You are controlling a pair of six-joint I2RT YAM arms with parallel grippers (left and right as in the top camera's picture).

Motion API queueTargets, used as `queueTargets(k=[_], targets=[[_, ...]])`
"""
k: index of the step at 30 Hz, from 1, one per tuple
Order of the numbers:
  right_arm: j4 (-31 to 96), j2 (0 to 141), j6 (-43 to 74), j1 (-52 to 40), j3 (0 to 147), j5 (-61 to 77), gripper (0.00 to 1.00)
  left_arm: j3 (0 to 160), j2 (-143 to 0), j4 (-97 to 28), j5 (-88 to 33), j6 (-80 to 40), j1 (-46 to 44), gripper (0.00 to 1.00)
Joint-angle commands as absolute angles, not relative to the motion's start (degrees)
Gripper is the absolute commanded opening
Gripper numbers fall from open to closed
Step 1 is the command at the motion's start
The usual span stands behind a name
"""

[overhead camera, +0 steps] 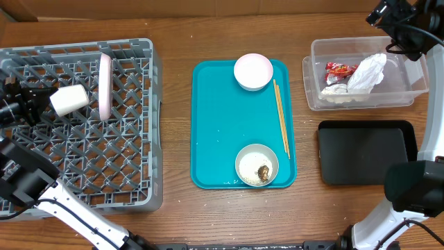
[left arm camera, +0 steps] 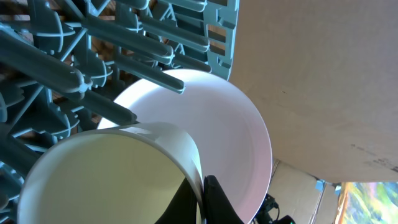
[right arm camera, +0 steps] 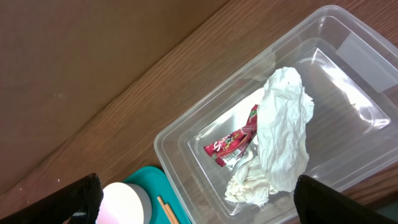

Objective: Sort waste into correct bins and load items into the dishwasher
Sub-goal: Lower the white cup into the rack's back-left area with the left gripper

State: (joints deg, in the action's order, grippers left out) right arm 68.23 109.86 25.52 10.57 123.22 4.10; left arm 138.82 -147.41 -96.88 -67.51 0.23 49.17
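White cup [left arm camera: 112, 168], cropped, left claw [left arm camera: 200, 194] pinching rim

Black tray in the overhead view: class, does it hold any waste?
No, the black tray is bare; the red wrapper and white napkin lie in the clear tub.

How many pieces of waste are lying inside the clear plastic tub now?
2. A red snack wrapper lies on the floor of the tub, and a crumpled white napkin lies right beside it. Something smaller may be hidden under the napkin.
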Motion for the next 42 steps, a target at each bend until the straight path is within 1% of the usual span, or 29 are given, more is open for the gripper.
queueTargets(k=[1, 3, 6, 9, 10, 12, 13, 15, 16, 17, 19, 26, 28, 29, 30, 31, 32, 37, 40, 42], targets=[[68.0, 108.8, 26.0, 10.7, 123.8, 3.9, 1.00, 137.4, -148.3, -96.9, -58.5, 2.6, 49.5, 0.04], [68.0, 108.8, 26.0, 10.7, 123.8, 3.9, 1.00, 137.4, -148.3, -96.9, -53.3, 2.2, 49.5, 0.04], [68.0, 108.8, 26.0, 10.7, 123.8, 3.9, 1.00, 137.4, -148.3, -96.9, -44.1, -1.8, 49.7, 0.04], [68.0, 108.8, 26.0, 10.7, 123.8, 3.9, 1.00, 137.4, -148.2, -96.9, -41.3, -3.0, 50.3, 0.05], [68.0, 108.8, 26.0, 10.7, 123.8, 3.9, 1.00, 137.4, -148.2, -96.9, -41.3, -3.0, 50.6, 0.07], [68.0, 108.8, 26.0, 10.7, 123.8, 3.9, 1.00, 137.4, -148.2, -96.9, -40.8, -3.0, 51.2, 0.19], [68.0, 108.8, 26.0, 10.7, 123.8, 3.9, 1.00, 137.4, -148.2, -96.9, -39.6, -3.3, 51.4, 0.32], [68.0, 108.8, 26.0, 10.7, 123.8, 3.9, 1.00, 137.4, -148.2, -96.9, -35.5, -4.8, 51.8, 0.50], [68.0, 108.8, 26.0, 10.7, 123.8, 3.9, 1.00, 137.4, -148.2, -96.9, -33.4, -5.4, 52.0, 0.55], [68.0, 108.8, 26.0, 10.7, 123.8, 3.9, 1.00, 137.4, -148.1, -96.9, -31.5, -5.5, 52.1, 0.57], [68.0, 108.8, 26.0, 10.7, 123.8, 3.9, 1.00, 137.4, -147.5, -96.9, -29.1, -6.9, 52.4, 0.56], [68.0, 108.8, 26.0, 10.7, 123.8, 3.9, 1.00, 138.2, -140.6, -96.8, -29.4, -8.4, 53.6, 0.54], [68.0, 108.8, 26.0, 10.7, 123.8, 3.9, 1.00, 139.1, -137.9, -96.8, -29.4, -9.4, 53.8, 0.50], [68.0, 108.8, 26.0, 10.7, 123.8, 3.9, 1.00, 139.4, -136.6, -96.8, -29.5, -9.8, 53.8, 0.45], [68.0, 108.8, 26.0, 10.7, 123.8, 3.9, 1.00, 139.5, -135.1, -96.8, -29.7, -10.0, 53.7, 0.33], [68.0, 108.8, 26.0, 10.7, 123.8, 3.9, 1.00, 139.5, -133.7, -96.8, -30.1, -10.3, 53.5, 0.15], [68.0, 108.8, 26.0, 10.7, 123.8, 3.9, 1.00, 139.5, -132.0, -96.8, -30.5, -10.5, 53.0, 0.04], [68.0, 108.8, 26.0, 10.7, 123.8, 3.9, 1.00, 139.5, -126.5, -95.1, -31.9, -10.3, 49.1, 0.04], [68.0, 108.8, 26.0, 10.7, 123.8, 3.9, 1.00, 139.5, -125.9, -93.8, -29.8, -9.8, 44.8, 0.04], [68.0, 108.8, 26.0, 10.7, 123.8, 3.9, 1.00, 139.3, -126.3, -92.7, -25.4, -9.9, 41.3, 0.04]])
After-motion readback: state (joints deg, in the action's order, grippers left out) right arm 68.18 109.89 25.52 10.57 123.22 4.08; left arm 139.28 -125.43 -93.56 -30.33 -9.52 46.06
